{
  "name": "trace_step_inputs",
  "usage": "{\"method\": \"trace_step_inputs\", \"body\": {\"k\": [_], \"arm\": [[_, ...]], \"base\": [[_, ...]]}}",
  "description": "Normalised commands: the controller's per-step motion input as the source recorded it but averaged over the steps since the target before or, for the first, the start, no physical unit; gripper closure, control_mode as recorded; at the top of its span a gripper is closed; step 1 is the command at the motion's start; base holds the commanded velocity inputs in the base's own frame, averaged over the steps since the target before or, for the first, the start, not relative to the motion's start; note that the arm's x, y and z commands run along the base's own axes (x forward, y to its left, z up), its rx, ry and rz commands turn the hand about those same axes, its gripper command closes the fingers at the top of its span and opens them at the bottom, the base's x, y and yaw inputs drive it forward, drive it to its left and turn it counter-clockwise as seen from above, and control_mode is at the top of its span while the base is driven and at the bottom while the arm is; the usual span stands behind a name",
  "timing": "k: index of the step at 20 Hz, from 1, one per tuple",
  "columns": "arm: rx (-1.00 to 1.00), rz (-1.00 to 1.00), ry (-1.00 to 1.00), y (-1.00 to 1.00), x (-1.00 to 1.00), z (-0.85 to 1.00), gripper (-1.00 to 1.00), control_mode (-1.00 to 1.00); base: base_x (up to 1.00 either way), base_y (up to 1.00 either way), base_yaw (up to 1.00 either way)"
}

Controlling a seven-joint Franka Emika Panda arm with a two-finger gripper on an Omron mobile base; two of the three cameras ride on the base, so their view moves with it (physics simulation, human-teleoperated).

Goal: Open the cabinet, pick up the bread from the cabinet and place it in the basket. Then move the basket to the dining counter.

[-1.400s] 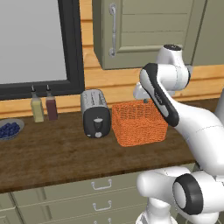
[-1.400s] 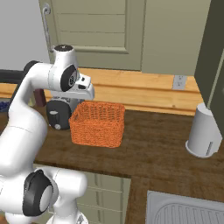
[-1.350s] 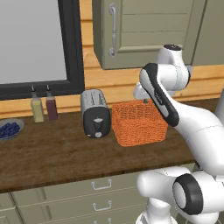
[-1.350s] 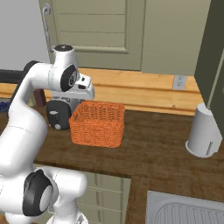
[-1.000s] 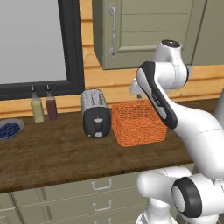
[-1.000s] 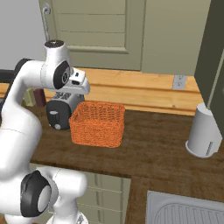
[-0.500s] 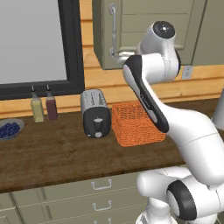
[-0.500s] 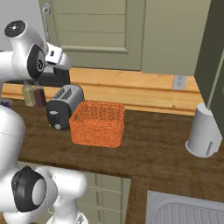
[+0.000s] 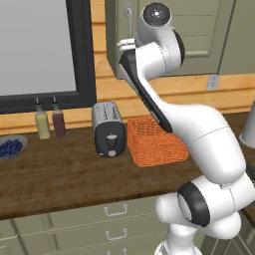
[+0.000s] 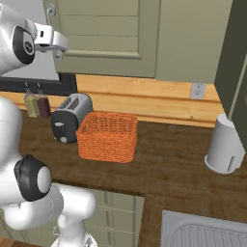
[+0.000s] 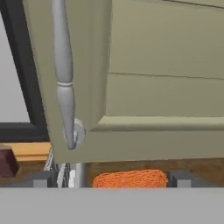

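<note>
The claw [image 10: 59, 52], its jaws too hidden for me to tell their spread, is hovering just before the closed cabinet [image 11: 166, 87], aiming at the handle [image 11: 63, 74] upper-left, with the basket [image 10: 107, 136] waiting on the desk [image 10: 159, 178] below.

I see an olive-grey cabinet [image 10: 111, 34] with a silver bar handle [image 11: 63, 70], an orange woven basket [image 10: 107, 136], a black-and-silver toaster [image 9: 109, 129], a dark brown wood-grain worktop [image 9: 55, 174], and what may be blue berries in a bowl [image 9: 11, 148].
</note>
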Motion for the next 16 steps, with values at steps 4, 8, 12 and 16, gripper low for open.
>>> {"method": "trace_step_inputs", "body": {"k": [4, 8, 12, 16], "arm": [[-0.31, 0.06, 0.01, 0.38, 0.24, 0.43, -1.0, -1.0], [-0.05, 0.0, -0.01, 0.26, 0.35, 0.01, -1.0, -1.0], [0.0, 0.0, -0.06, 0.26, 0.47, -0.02, -1.0, -1.0], [0.0, 0.0, -0.12, 0.0, 0.36, -0.15, -1.0, -1.0]], "base": [[0.0, 0.0, 0.0], [0.0, 0.0, 0.0], [0.0, 0.0, 0.0], [0.0, 0.0, 0.0]]}}
